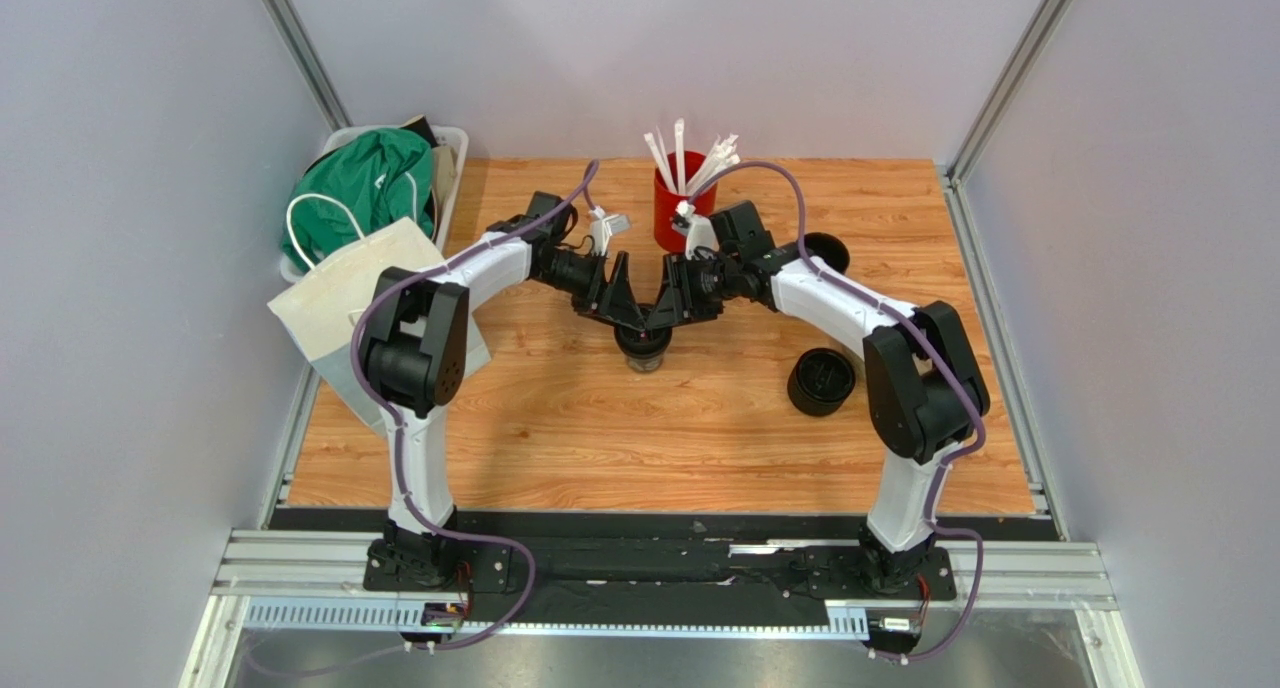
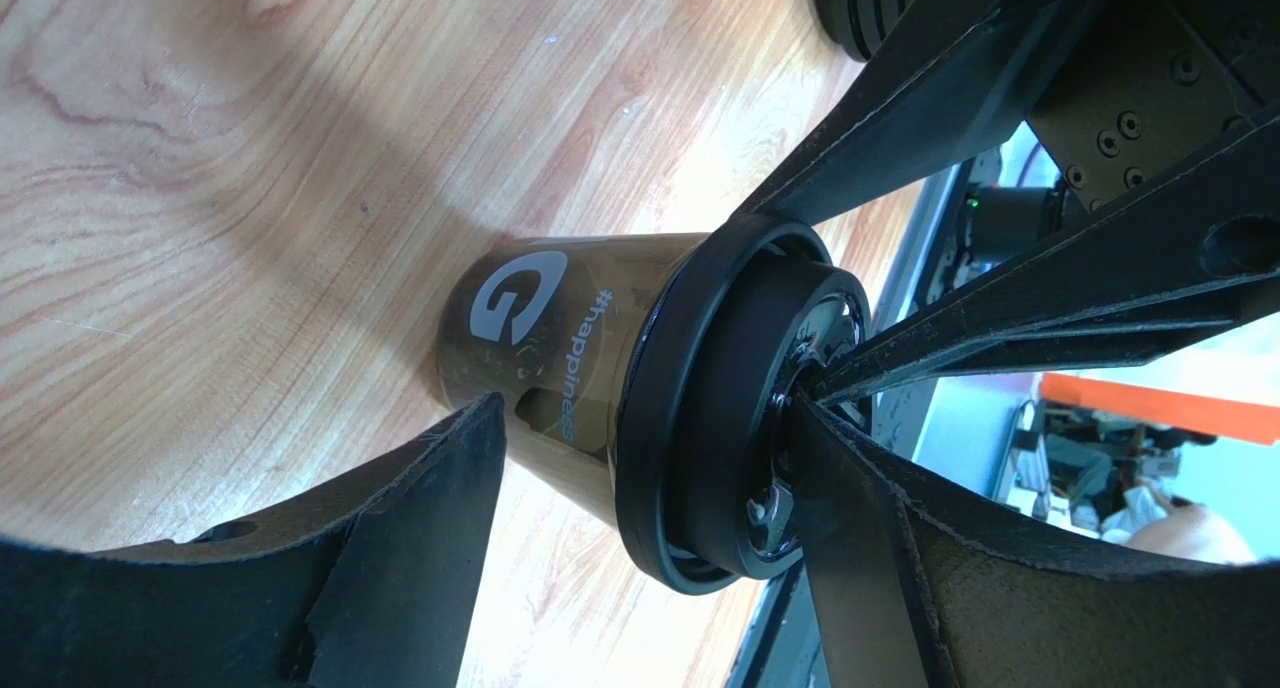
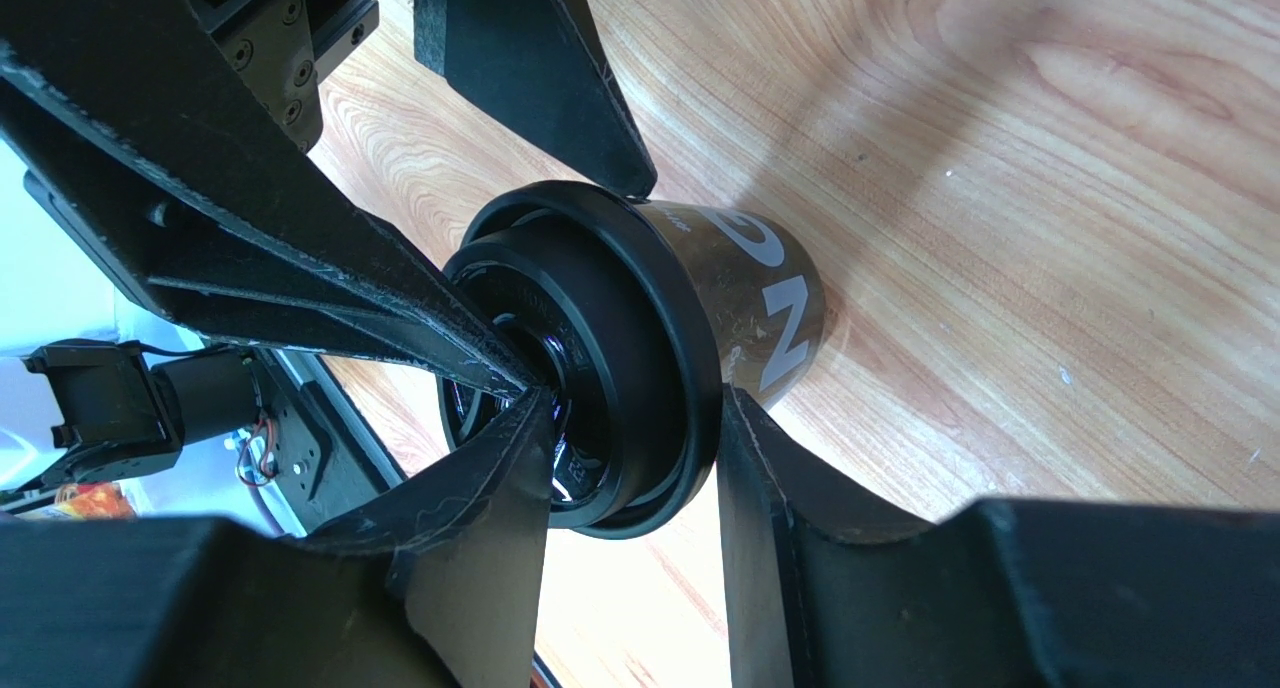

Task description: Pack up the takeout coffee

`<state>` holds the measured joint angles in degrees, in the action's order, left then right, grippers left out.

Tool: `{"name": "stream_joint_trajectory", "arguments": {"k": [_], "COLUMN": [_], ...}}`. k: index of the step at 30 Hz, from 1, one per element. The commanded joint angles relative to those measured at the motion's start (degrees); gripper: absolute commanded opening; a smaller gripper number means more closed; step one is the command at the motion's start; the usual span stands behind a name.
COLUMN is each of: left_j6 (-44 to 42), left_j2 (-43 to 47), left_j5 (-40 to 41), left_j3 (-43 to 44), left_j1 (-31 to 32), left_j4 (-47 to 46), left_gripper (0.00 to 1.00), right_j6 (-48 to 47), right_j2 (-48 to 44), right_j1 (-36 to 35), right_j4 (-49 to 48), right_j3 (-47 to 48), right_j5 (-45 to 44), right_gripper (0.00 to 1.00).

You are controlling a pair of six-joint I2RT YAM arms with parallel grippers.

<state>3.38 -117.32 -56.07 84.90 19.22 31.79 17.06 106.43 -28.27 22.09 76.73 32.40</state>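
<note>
Coffee cup (image 1: pixel 646 354) stood upright at mid table (image 1: pixel 601 433), lid (image 3: pixel 661 313) on. My left gripper (image 2: pixel 643 418) and right gripper (image 3: pixel 631 403) met over it. Jaws of each apart: one finger on lid top, other beside cup wall. Could not tell if pinching. Second cup (image 1: pixel 821 381) sat apart, off to right.

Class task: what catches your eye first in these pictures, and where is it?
The left gripper and right gripper meet over one lidded black cup at the centre, each straddling its rim. Behind them stands a red cup of white straws. A white bag sits at the left.
</note>
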Motion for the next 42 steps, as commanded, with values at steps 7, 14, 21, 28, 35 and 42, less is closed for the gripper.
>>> {"name": "stream_joint_trajectory", "arguments": {"k": [7, 14, 21, 28, 35, 42], "left_j6": [4.71, 6.64, 9.28, 6.21, 5.42, 0.49], "left_j2": [4.46, 7.28, 8.07, 9.21, 8.60, 7.37], "left_j5": [-7.73, -9.58, -12.13, -9.76, -9.23, -5.45], "left_j3": [-1.93, -3.60, -3.78, -2.90, -3.87, -2.55], "left_j1": [1.26, 1.17, 0.90, -0.67, -7.53, -8.06], "left_j4": [-10.25, -12.98, -16.06, -13.08, -12.63, -7.80], "left_gripper": [0.79, 0.82, 0.87, 0.87, 0.87, 0.86], "right_j6": [-3.79, -4.40, -5.54, -6.16, -6.51, -7.74], "right_j2": [5.63, 6.42, 6.77, 6.77, 7.03, 8.09], "right_j1": [-2.93, -2.84, -3.28, -3.46, -3.28, -3.02], "right_j4": [4.63, 5.60, 7.18, 7.71, 8.41, 9.82], "right_j3": [1.05, 1.67, 2.81, 3.43, 4.22, 6.06], "right_j5": [-4.55, -4.63, -5.68, -6.65, -6.39, -5.86], "right_gripper": [0.31, 0.29, 0.28, 0.28, 0.29, 0.29]}}
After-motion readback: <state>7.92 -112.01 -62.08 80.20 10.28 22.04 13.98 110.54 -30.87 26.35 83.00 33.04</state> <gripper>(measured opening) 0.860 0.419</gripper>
